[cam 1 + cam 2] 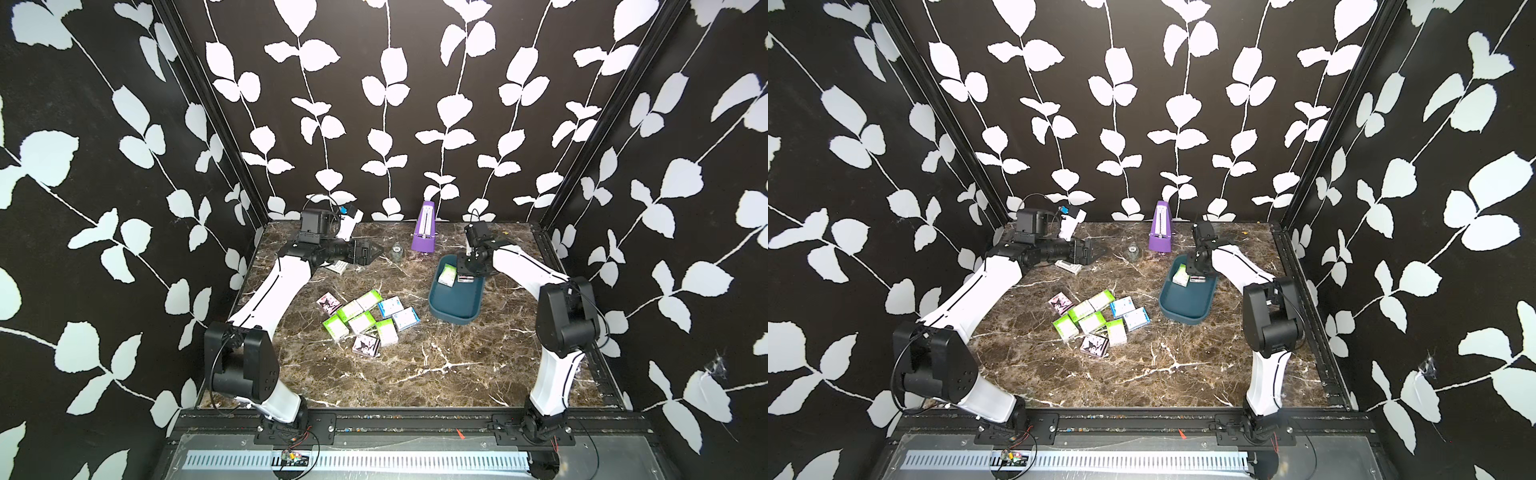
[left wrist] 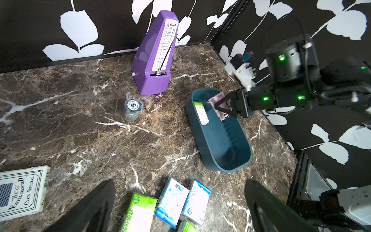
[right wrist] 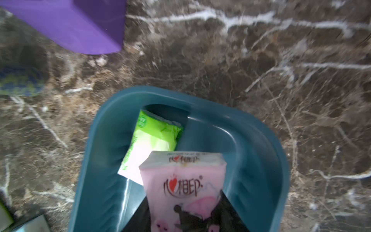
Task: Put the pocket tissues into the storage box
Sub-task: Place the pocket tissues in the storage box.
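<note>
**Pink tissue packet held in the right gripper over the far end of the storage box**

The pink-purple packet (image 3: 182,180) is clamped between the jaws of the right gripper (image 2: 218,106) at the 12 o'clock end of the teal storage box (image 1: 455,299); whether it touches the box floor cannot be told. A lime-green packet (image 3: 154,136) leans on edge against the box's wall at its 11 o'clock corner. The box sits at about 2 o'clock on the marble table (image 1: 415,365). The other pocket tissues (image 1: 365,318) lie in a loose cluster near the table's centre, at 9 o'clock from the box. The left gripper (image 1: 377,252) hangs at 11 o'clock, its jaws spread wide and holding nothing, above a card box (image 1: 337,267). A wrapped poker chip (image 1: 397,251) and a purple metronome (image 1: 424,226) stand toward 12 o'clock.
</note>
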Available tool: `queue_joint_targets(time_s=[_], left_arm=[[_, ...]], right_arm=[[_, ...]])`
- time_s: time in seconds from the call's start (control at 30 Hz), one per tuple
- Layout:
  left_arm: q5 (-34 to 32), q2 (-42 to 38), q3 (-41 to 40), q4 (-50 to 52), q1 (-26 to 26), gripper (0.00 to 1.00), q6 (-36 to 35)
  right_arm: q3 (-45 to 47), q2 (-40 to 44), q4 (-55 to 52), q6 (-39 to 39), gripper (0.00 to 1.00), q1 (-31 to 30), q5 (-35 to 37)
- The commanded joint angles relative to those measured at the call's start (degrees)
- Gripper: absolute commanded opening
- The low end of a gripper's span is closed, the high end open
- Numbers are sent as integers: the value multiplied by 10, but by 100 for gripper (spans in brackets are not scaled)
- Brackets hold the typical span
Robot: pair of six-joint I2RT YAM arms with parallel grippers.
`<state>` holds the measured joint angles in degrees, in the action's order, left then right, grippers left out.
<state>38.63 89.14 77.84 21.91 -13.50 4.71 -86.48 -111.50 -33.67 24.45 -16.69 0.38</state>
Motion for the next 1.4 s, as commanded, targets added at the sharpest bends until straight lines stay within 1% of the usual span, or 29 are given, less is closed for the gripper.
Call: queue_joint_targets(time_s=[0.0,0.37,0.73,0.93,1.1,1.37], left_arm=[[3,-12,2,-7,-4,99,-3],[4,-6,14,-1,-6,99,-7],[3,-4,20,2,-6,99,-9],[2,-1,19,6,-6,99,-13],[0,-2,16,7,-6,99,-15],[-2,-2,13,7,-6,99,-14]], right_arm=[[-3,-11,6,19,44,5,12],[17,-32,26,36,44,12,24],[-2,-75,47,42,47,13,9],[1,-82,74,45,53,12,-28],[2,-79,83,47,61,13,-40],[16,-46,87,49,68,12,-57]])
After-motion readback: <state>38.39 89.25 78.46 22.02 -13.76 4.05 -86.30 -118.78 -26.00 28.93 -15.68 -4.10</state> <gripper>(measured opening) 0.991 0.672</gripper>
